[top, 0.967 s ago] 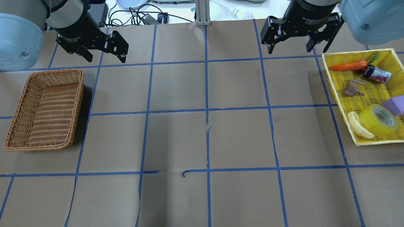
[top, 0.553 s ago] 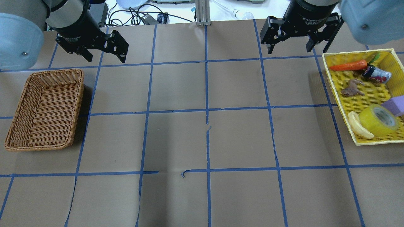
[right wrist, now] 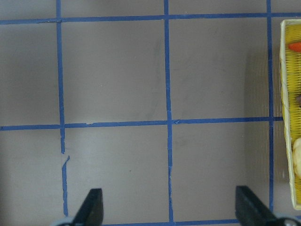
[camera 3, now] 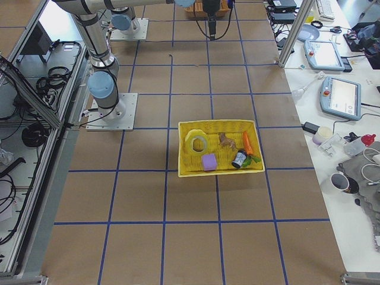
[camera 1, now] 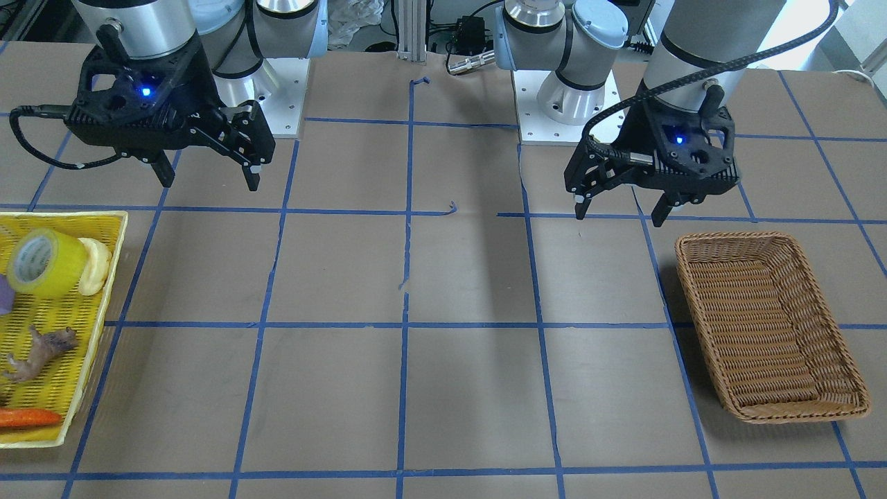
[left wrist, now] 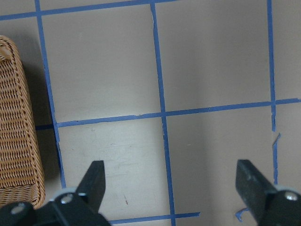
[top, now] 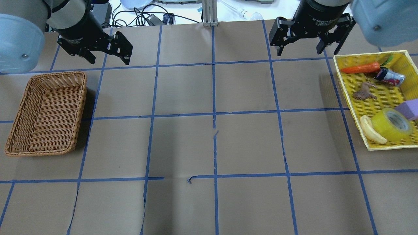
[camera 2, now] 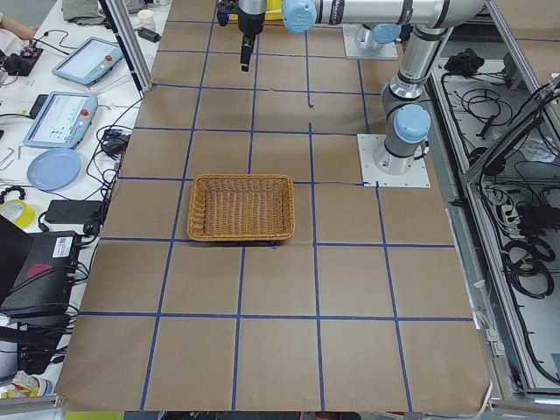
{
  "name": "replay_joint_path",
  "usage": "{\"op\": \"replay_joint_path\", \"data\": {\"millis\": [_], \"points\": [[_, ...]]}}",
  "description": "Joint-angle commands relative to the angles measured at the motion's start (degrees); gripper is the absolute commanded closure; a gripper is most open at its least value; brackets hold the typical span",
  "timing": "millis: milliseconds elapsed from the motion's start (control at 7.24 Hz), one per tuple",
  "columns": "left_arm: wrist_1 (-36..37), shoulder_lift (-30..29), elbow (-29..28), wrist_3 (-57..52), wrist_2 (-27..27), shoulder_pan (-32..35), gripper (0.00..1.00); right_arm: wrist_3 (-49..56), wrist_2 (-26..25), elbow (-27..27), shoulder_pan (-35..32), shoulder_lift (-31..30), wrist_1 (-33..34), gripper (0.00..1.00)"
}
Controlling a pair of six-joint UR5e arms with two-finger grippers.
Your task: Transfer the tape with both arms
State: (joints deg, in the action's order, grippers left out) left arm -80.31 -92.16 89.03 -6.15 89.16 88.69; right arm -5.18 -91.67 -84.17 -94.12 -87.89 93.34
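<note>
The tape (top: 392,124) is a bright yellow roll with a white printed core. It lies on its side in the near end of the yellow tray (top: 392,146), and also shows in the front view (camera 1: 45,263) and the right side view (camera 3: 196,143). My right gripper (top: 308,51) is open and empty above the table, left of the tray's far end (camera 1: 210,181) (right wrist: 170,200). My left gripper (top: 109,60) is open and empty, beyond the wicker basket's far right corner (camera 1: 619,215) (left wrist: 170,176).
The wicker basket (top: 81,107) stands empty at the left. The tray also holds a pale banana-like piece (top: 370,130) touching the tape, a purple block (top: 409,109), a toy animal (top: 365,91), a can (top: 388,76) and a carrot (top: 361,68).
</note>
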Motion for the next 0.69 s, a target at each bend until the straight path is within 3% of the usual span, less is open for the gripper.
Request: {"op": "replay_joint_path", "data": {"millis": [0, 553], "points": [[0.0, 0.2, -0.1, -0.1, 0.2, 0.0, 0.0, 0.0, 0.0, 0.0, 0.0, 0.0, 0.0, 0.0], [0.0, 0.5, 0.0, 0.6, 0.0, 0.7, 0.0, 0.1, -0.2, 0.0, 0.1, 0.0, 0.0, 0.0]]}}
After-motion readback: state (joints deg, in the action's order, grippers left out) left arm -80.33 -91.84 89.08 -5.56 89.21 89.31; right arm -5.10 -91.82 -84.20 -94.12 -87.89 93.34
